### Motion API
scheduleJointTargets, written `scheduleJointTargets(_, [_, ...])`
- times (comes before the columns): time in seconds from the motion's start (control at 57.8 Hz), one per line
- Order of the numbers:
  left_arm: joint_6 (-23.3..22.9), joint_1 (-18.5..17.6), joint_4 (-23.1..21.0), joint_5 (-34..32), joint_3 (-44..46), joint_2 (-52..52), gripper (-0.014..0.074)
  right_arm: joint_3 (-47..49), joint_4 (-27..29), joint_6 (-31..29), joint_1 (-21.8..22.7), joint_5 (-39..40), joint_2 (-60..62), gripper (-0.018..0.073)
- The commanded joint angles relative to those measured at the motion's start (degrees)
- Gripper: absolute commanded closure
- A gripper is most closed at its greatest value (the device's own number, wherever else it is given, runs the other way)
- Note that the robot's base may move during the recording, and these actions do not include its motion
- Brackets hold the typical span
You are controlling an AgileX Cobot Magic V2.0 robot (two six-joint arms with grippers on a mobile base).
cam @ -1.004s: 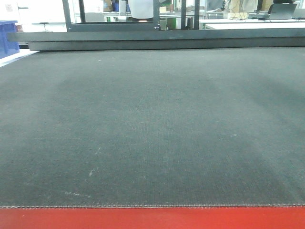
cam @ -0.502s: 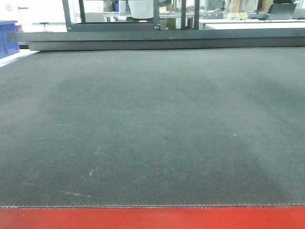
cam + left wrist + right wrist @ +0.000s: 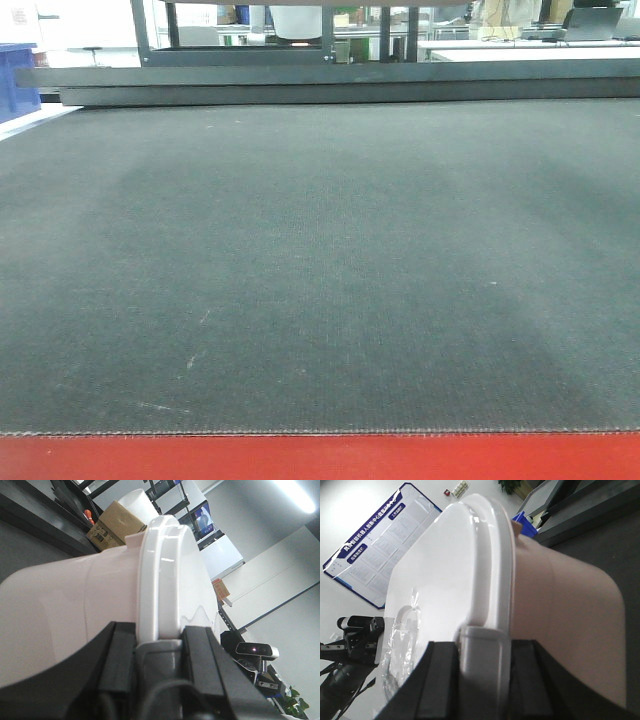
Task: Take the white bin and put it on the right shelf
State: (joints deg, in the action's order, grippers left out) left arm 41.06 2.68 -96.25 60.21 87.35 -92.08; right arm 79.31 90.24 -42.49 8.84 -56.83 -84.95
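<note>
The left gripper (image 3: pixel 160 652) is clamped on the white bin (image 3: pixel 70 595). Its two black fingers (image 3: pixel 120 662) press on the bin's thick white rim, one on each side. The right gripper (image 3: pixel 482 672) grips the same bin (image 3: pixel 560 615) in the same way. Its black fingers (image 3: pixel 440 680) squeeze the rim where the white lid (image 3: pixel 445 565) sits on top. So the bin is caught between the two grippers, each one holding the rim.

In both wrist views the bin fills most of the picture and looks tipped on its side. Its wall is pale and a little pink. Some crinkly clear plastic (image 3: pixel 402 635) shows at the lid.

Past the bin, the left wrist view shows a brown cardboard box (image 3: pixel 112 522) and a small camera (image 3: pixel 256 651). The right wrist view shows a blue crate (image 3: pixel 527 522) and a blue poster board (image 3: pixel 375 560) on the wall.

The front view shows a big dark mat (image 3: pixel 320 270) with a red edge (image 3: pixel 320 458) close to us. Another blue crate (image 3: pixel 15 80) sits at the far left.
</note>
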Motion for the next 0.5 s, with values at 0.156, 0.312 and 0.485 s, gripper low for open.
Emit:
scheduleJointTargets(0.156, [-0.5,-2.8,-6.2,14.2,2.2,3.3,0.0713,2.1,5.1,-0.5,-2.1,-9.8,3.0,0.0503])
scheduleJointTargets(0.312, [-0.5,-2.8,-6.2,14.2,2.2,3.3,0.0713,2.1,5.1,-0.5,-2.1,-9.0,3.0,0.0503])
scheduleJointTargets(0.485, [-0.5,-2.8,-6.2,14.2,2.2,3.3,0.0713,2.1,5.1,-0.5,-2.1,-9.0,3.0,0.0503])
